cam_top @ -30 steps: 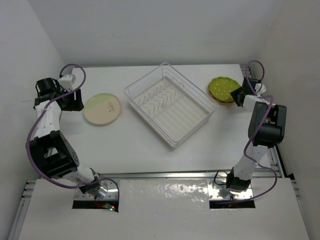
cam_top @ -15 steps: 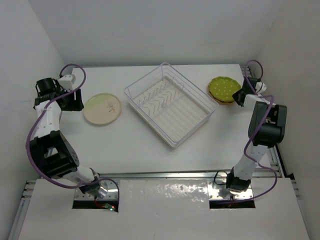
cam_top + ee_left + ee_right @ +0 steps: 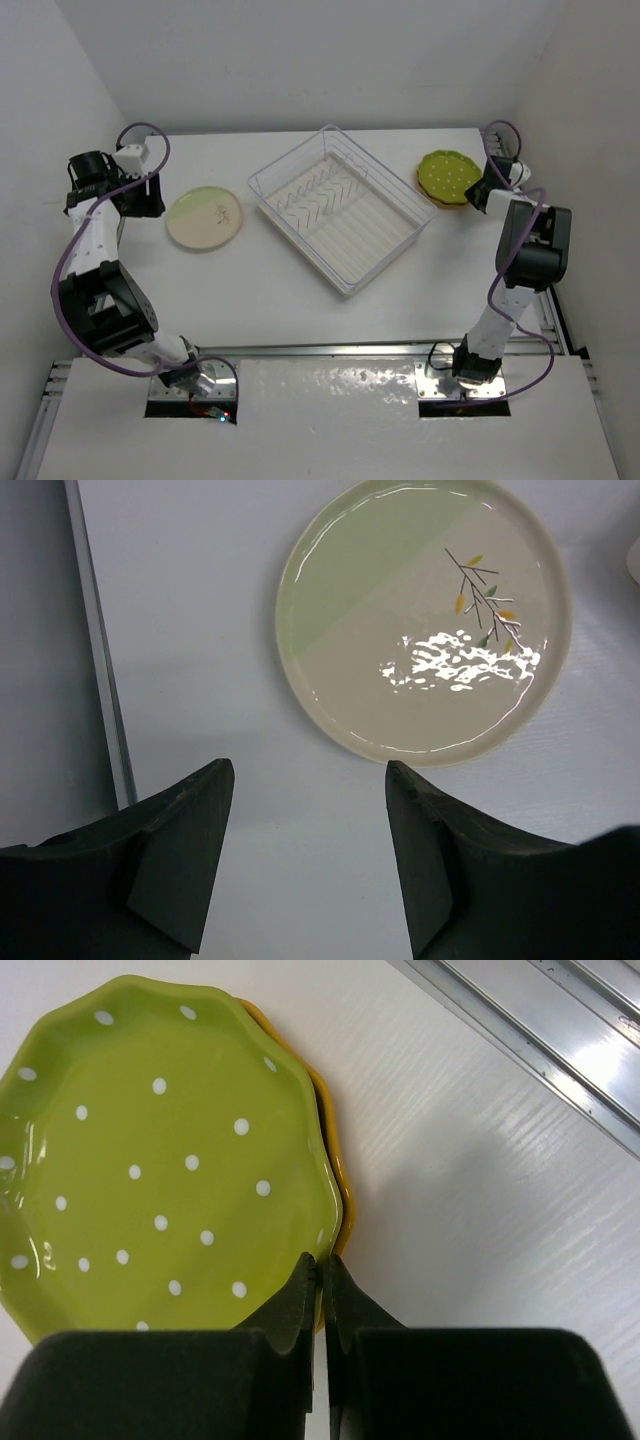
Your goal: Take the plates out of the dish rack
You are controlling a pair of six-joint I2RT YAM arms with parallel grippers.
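— Plate, green-cream (image 3: 420, 620): where?
— Just beyond left gripper (image 3: 308, 770); fingers apart.
— Plate, dotted green (image 3: 160, 1150)?
— Stacked on orange plate (image 3: 344, 1195), rim at right gripper (image 3: 320, 1262) tips; fingers together.

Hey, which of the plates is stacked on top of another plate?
The scalloped green dotted plate, resting on the orange-yellow one; the green-and-cream plate lies alone.

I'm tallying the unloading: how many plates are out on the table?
3. A pale green-and-cream plate lies left of the dish rack; a green dotted plate sits stacked on a yellow plate right of it. Another could be hidden beneath them.
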